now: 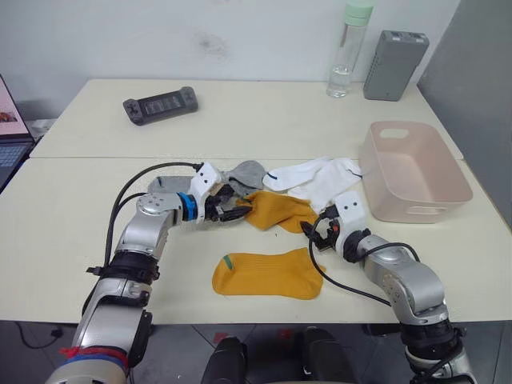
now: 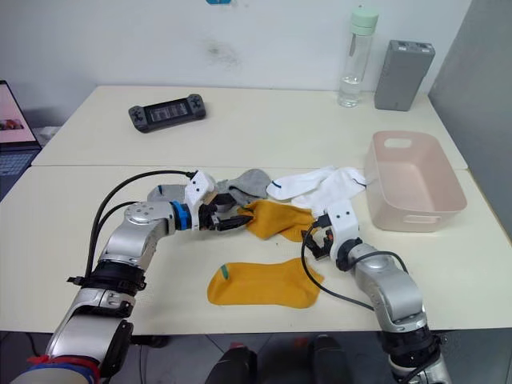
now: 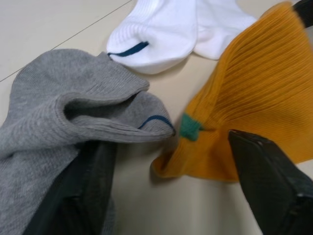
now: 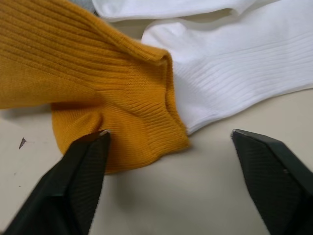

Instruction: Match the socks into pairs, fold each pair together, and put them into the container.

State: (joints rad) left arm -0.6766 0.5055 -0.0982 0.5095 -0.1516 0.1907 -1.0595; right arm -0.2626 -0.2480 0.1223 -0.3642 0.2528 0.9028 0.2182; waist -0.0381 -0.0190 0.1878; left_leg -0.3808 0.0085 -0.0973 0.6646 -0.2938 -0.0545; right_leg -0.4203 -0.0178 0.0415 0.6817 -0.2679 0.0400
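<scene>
Two tables: pale cream tops point(image 1: 72, 232) butted edge to edge, smooth and matte; everything below is placed against the container.
Container: pale pink plastic bin point(image 1: 448, 188), rectangular with rounded corners and cut-out handle slots, hollow side up, long axis running away from the robot.
White socks: two ribbed socks point(image 1: 320, 176) with a dark line at the toe, overlapping just left of the container, long axes roughly crosswise, one end touching or nearly touching the bin wall.
Flat orange sock: mustard ribbed knit point(image 1: 268, 274), lying alone left of the container and nearer the robot, long axis crosswise, toe end with a small green mark pointing away from the container.
Crumpled orange sock: same knit point(image 1: 280, 212), bunched between the two grippers, left of the white socks and partly over them.
Grey socks: soft fine knit point(image 1: 244, 174), heaped farthest left of the container in the pile, one end showing a thin dark line.
Left gripper: point(image 3: 171, 196) fingers spread wide, one against the grey sock, one over the crumpled orange sock, gripping nothing.
Right gripper: point(image 4: 168, 191) fingers spread wide around the orange sock's ribbed end, one tip touching it, not clamped.
Writing: none readable.
</scene>
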